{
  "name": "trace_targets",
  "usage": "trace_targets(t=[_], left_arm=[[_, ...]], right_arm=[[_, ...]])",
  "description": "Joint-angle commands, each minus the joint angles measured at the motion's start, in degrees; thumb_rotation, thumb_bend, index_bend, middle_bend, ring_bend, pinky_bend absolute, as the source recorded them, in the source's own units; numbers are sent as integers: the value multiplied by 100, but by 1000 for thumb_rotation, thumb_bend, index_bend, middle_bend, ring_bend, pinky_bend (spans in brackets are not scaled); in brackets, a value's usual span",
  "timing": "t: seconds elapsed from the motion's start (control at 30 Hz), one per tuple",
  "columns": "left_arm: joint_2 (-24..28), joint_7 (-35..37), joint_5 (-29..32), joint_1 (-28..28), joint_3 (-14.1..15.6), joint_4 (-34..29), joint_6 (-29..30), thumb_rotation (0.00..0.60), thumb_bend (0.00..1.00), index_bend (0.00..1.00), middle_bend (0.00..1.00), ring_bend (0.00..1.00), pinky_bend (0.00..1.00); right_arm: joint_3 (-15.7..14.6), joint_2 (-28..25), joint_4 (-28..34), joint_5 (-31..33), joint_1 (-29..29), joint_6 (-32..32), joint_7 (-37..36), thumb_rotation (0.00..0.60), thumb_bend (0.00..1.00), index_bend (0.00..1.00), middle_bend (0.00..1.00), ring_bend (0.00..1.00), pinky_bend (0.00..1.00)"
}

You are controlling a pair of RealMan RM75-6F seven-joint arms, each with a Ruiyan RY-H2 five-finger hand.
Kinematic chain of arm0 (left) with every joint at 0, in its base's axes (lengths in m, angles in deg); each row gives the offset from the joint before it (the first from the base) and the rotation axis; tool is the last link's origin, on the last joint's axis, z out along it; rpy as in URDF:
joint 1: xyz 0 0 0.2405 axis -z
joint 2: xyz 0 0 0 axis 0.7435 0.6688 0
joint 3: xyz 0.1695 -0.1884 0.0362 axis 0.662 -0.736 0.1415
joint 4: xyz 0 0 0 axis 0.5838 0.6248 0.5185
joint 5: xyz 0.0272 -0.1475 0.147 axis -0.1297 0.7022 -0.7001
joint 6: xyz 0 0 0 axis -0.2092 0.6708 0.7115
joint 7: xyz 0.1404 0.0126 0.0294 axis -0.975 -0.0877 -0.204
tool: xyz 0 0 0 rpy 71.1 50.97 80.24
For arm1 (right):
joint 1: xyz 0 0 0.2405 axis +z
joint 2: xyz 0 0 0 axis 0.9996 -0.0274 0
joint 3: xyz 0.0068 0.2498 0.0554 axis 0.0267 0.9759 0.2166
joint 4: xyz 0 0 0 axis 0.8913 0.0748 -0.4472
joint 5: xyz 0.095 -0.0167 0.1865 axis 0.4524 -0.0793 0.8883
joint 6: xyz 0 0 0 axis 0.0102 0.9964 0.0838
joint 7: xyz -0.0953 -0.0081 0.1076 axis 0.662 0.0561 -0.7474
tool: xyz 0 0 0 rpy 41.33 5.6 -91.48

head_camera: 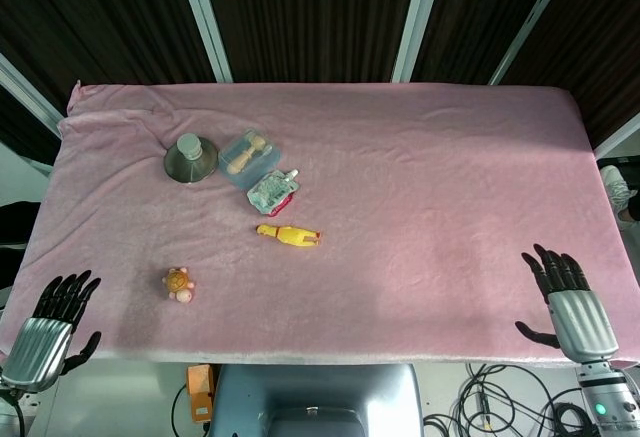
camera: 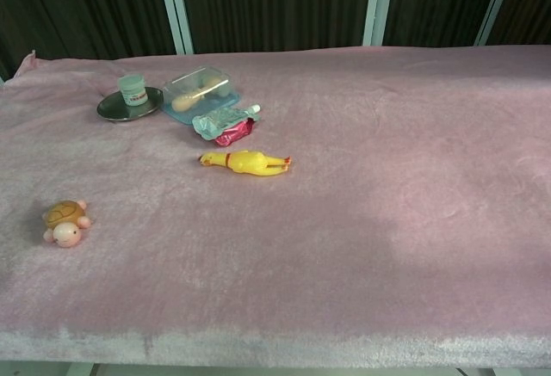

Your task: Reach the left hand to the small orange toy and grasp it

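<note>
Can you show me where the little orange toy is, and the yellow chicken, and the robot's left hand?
small orange toy (head_camera: 179, 284), head view, middle of its body.
yellow chicken (head_camera: 288, 236), head view, middle of its body.
left hand (head_camera: 45, 331), head view, back of the hand.

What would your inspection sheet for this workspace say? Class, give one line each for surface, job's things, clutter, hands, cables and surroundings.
Surface: pink cloth covers the table, lightly wrinkled.
Job's things: small orange toy lies alone near the front left, nothing touching it.
Clutter: yellow rubber chicken lying flat; foil pouch; clear box; metal dish with a small cup on it.
Hands: left hand open, off the table's front left corner; right hand open at the front right edge.
Cables: black cables on the floor, front right.
Surroundings: dark curtain with pale posts behind.
</note>
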Motion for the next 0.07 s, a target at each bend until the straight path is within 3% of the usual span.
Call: trace_targets(t=[0.03, 0.07], left_arm=[[-57, 33, -46, -25, -24, 108, -24, 600, 363, 0, 0, 0, 0], [-70, 24, -34, -31, -41, 120, -34, 600, 363, 0, 0, 0, 0]], right_arm=[[-7, 40, -3, 24, 30, 77, 73, 600, 252, 0, 0, 0, 0], [-1, 47, -2, 43, 39, 98, 86, 600, 252, 0, 0, 0, 0]])
